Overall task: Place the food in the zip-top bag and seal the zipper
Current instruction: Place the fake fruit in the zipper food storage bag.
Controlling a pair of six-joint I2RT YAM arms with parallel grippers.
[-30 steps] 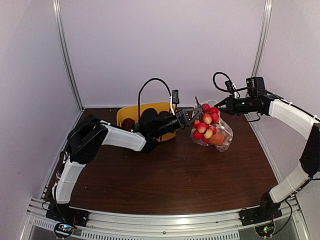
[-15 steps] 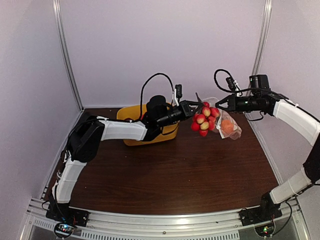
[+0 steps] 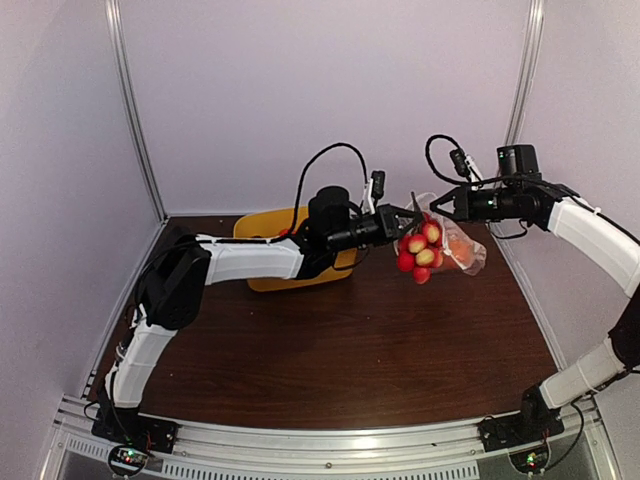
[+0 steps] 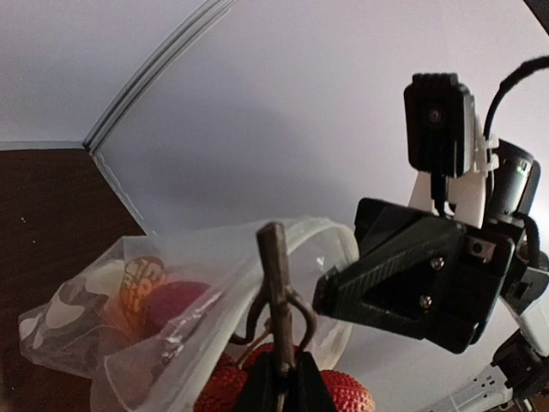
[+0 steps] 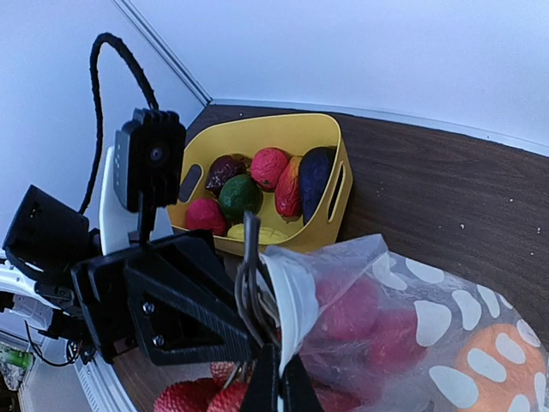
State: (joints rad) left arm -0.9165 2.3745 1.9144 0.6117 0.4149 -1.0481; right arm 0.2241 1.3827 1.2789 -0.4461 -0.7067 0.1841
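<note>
My left claw (image 3: 404, 217) pinches the cherry bunch (image 3: 420, 256) by its stem. The zip-top bag (image 3: 470, 262), gripped by my right claw (image 3: 441, 207), hangs just right.

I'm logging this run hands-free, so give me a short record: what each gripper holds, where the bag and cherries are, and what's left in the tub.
left gripper: shut on the stem of the cherry bunch
right gripper: shut on the mouth edge of the zip-top bag, which hangs above the table
cherry bunch: hanging at the open bag mouth; how far in is unclear
bag contents: orange and pinkish-red pieces
yellow tub: on the table, holding loose pieces in red, green, dark purple and yellow
seal: not yet done
</note>
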